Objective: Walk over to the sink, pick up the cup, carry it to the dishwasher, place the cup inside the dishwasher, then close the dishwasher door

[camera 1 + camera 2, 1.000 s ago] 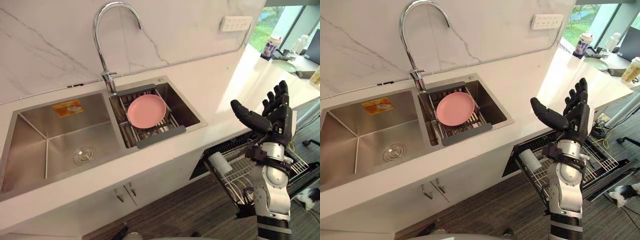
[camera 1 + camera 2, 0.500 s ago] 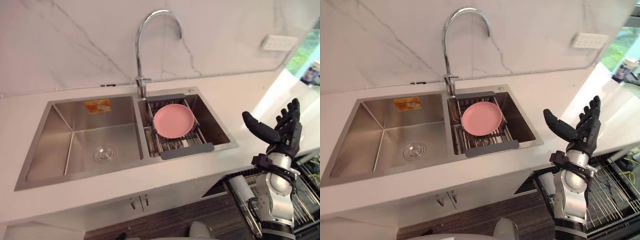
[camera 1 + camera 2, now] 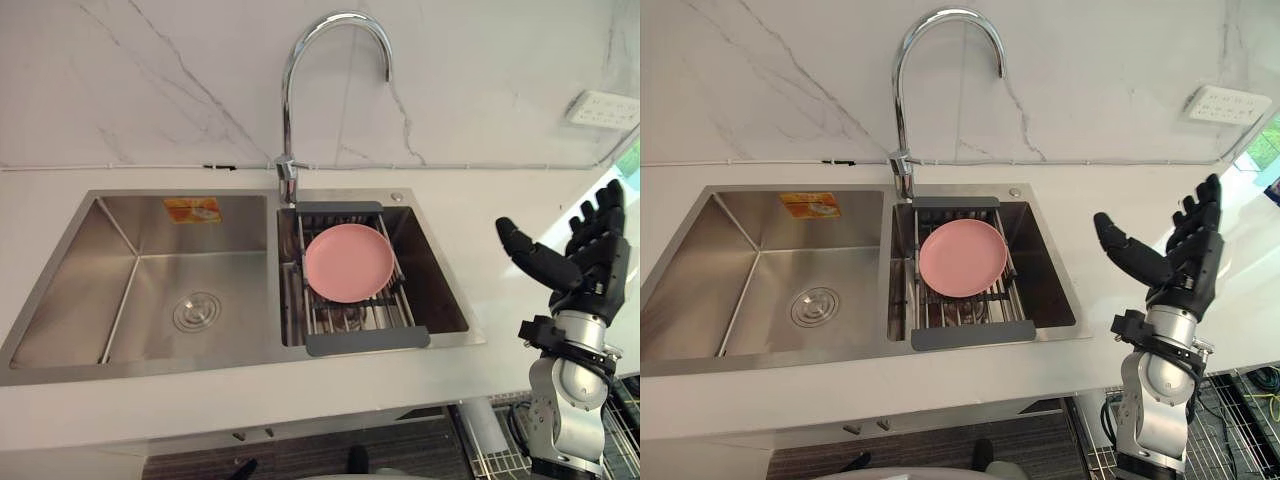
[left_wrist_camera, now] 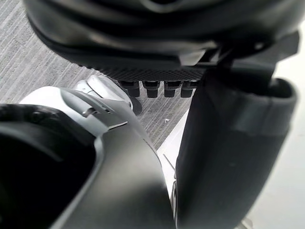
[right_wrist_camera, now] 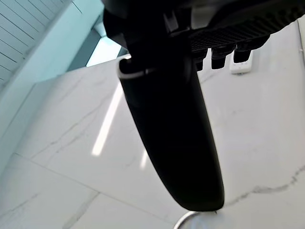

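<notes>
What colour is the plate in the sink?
Pink. The plate shows best in the left eye view.

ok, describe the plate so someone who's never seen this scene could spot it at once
Find the steel double sink set in the white counter, under the curved tap. Its right basin holds a grey rack, and the plate lies flat on that. It is round and pink, the one dish there; the left basin shows a drain and an orange sticker.

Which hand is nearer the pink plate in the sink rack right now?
Right. The right hand is raised, open, to the right of the pink plate, just beyond the sink. The left hand points down at the floor, away from the plate.
</notes>
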Robot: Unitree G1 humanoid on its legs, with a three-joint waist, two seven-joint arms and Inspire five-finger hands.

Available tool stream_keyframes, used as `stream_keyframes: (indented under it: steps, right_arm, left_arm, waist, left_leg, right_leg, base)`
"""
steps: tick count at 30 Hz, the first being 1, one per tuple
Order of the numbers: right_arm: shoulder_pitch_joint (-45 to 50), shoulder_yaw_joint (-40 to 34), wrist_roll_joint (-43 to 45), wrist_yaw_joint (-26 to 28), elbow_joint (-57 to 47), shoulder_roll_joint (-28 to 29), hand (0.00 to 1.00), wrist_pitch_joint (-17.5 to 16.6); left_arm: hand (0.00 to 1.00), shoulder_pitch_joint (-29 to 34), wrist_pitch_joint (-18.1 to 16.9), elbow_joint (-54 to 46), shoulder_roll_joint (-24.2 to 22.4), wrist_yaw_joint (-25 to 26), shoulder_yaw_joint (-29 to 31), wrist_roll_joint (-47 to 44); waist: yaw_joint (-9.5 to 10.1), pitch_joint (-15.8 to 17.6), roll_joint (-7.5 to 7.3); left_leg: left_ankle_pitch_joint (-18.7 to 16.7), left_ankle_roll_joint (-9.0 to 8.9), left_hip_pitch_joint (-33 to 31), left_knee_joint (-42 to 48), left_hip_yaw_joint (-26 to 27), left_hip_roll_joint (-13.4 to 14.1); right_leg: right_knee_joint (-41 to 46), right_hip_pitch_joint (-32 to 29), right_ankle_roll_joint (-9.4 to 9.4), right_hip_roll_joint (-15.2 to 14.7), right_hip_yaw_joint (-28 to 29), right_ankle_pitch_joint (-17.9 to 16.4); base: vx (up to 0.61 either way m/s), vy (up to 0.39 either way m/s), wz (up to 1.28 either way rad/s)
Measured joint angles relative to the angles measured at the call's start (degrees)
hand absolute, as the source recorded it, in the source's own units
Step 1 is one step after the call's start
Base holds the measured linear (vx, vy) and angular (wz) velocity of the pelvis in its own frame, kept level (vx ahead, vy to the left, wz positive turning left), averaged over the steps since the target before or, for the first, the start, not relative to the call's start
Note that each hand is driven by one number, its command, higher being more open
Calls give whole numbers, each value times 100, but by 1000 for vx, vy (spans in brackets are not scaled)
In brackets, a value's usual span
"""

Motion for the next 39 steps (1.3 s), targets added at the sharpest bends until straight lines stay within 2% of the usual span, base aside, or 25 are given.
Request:
stream_keyframes:
  steps: [5, 10, 16, 20, 27, 30, 35, 39]
  right_arm:
    - [-9, 253, -564, 644, 325, -318, 100, 137]
    - [-62, 434, -1171, 1292, 463, -917, 100, 202]
    - [-236, 653, -1565, 1531, 817, -1311, 100, 199]
    - [-402, 848, -2158, 1516, 1164, -1440, 100, 116]
    - [-1126, 1665, -3114, 1307, 1635, -1729, 100, -144]
    - [-1351, 1832, -3128, 1147, 1855, -1731, 100, -148]
    - [-1525, 1959, -3120, 856, 2059, -1731, 100, -141]
    - [-1525, 1956, -3103, 385, 2235, -1724, 100, -31]
  left_arm:
    - [100, -4, -16, -7, 90, -4, -138, 133]
    - [100, -5, 73, 17, 159, -31, -265, 133]
    - [100, -38, 161, 35, 238, -56, -457, 132]
    - [100, -100, 209, 157, 296, -115, -488, 131]
    - [100, -155, 270, 150, 379, -111, -784, 130]
    - [100, -199, 271, 140, 378, -109, -856, 135]
    - [100, -200, 264, 124, 377, -108, -862, 137]
    - [100, -200, 262, 100, 380, -105, -862, 138]
  waist:
    - [-8, 0, 6]
    - [-55, 1, 1]
    - [-123, 0, 7]
    - [-148, -1, 9]
    - [-98, 1, 2]
    - [25, 4, -6]
    - [64, 8, -15]
    - [97, 18, -36]
  left_leg:
    - [68, 12, 10, -173, -2, -34]
    - [85, 37, 25, -286, 15, -103]
    - [104, 26, 2, -322, 177, -105]
    - [106, 29, 5, -319, 249, -100]
    - [106, 29, 8, -298, 268, -105]
    - [106, 30, 24, -282, 215, -103]
    - [109, 31, -1, -265, 123, -104]
    - [110, 28, -20, -267, 87, -99]
  right_leg:
    - [-180, 28, -4, -34, -36, 149]
    - [-211, 8, 4, -101, -31, 173]
    - [-209, -123, 0, -84, 93, 238]
    - [-198, -156, 8, -73, 145, 299]
    - [-185, -161, 16, -83, 144, 317]
    - [-189, -108, 18, -89, 97, 314]
    - [-209, -73, 45, -107, 8, 289]
    - [-203, -70, 54, -109, -26, 277]
  base:
    - [-58, 20, 5]
    - [-95, 16, 2]
    - [-32, 4, -13]
    - [25, 19, -9]
    - [7, 7, -1]
    - [-27, 2, 8]
    - [-31, 2, 10]
    - [-13, 1, 4]
